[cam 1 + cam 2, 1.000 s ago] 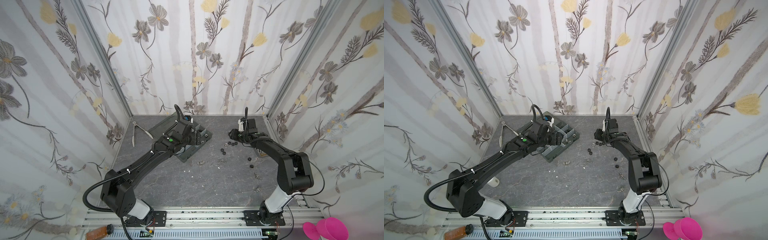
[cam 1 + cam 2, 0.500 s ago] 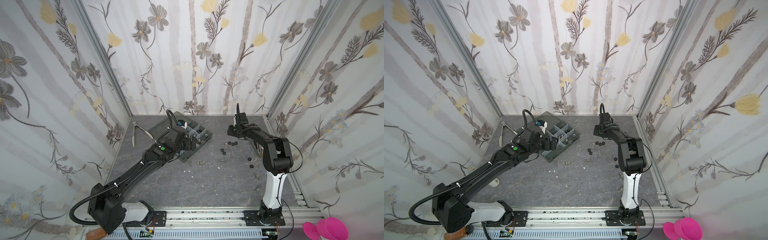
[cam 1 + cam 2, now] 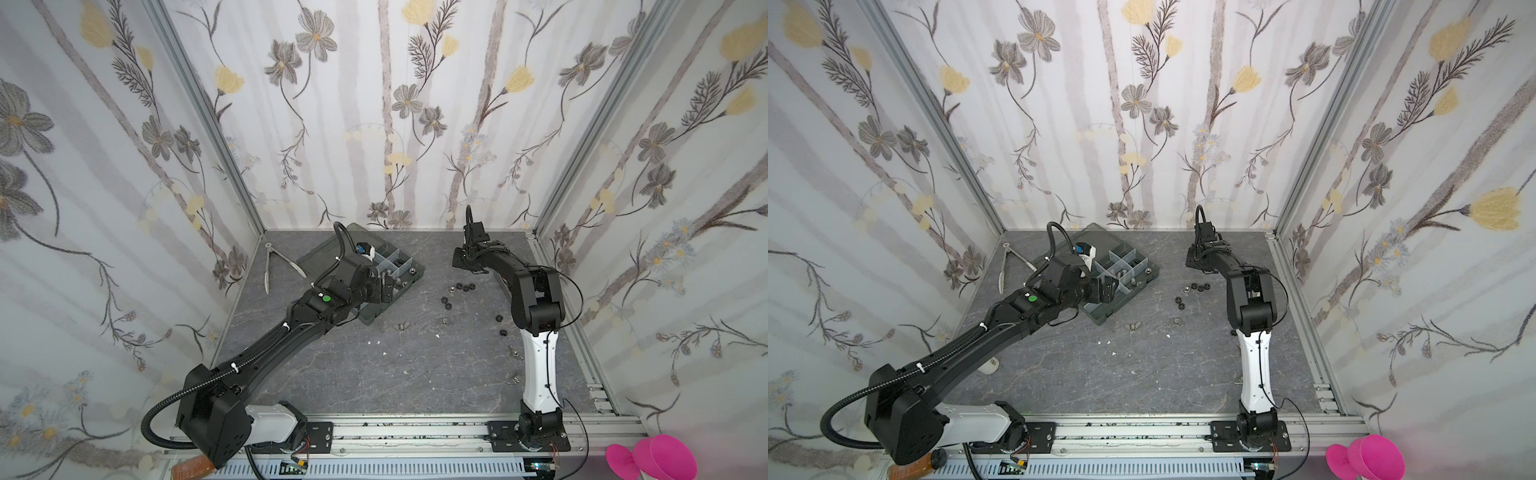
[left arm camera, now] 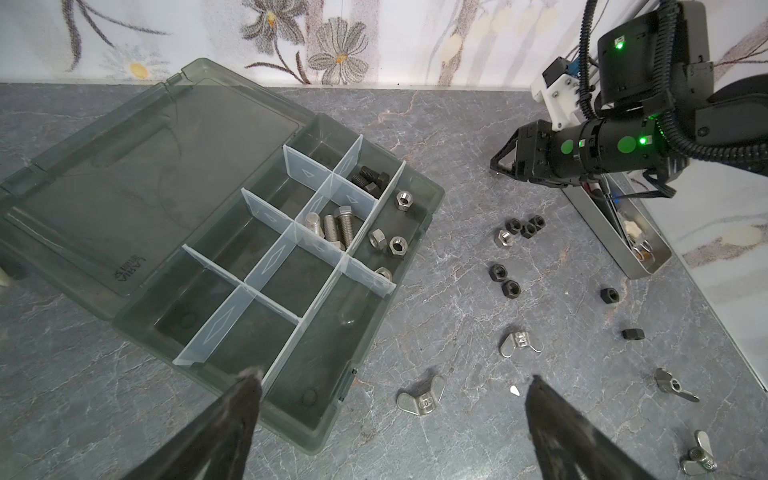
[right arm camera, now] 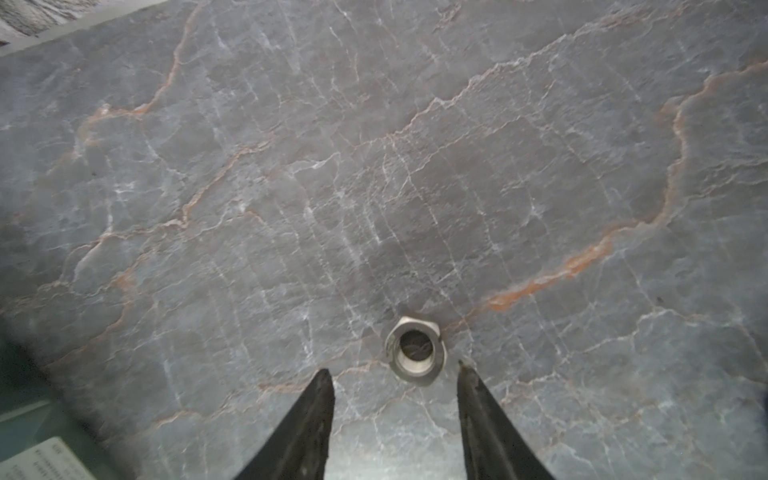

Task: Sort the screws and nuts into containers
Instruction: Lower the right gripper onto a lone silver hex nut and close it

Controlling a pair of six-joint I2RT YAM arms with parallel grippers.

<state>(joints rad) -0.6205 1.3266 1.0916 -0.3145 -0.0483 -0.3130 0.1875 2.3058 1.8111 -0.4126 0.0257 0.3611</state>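
The step in hand looks like picking up a silver nut: the right jaws stand half spread and empty, low over the desk, right of centre in both top views, with the nut lying at their tips, not yet pinched. The left jaws gape wide, holding nothing, over the box left of centre, where screws and other nuts lie in separate compartments. Next the right jaws should likely advance, straddle the nut and close.
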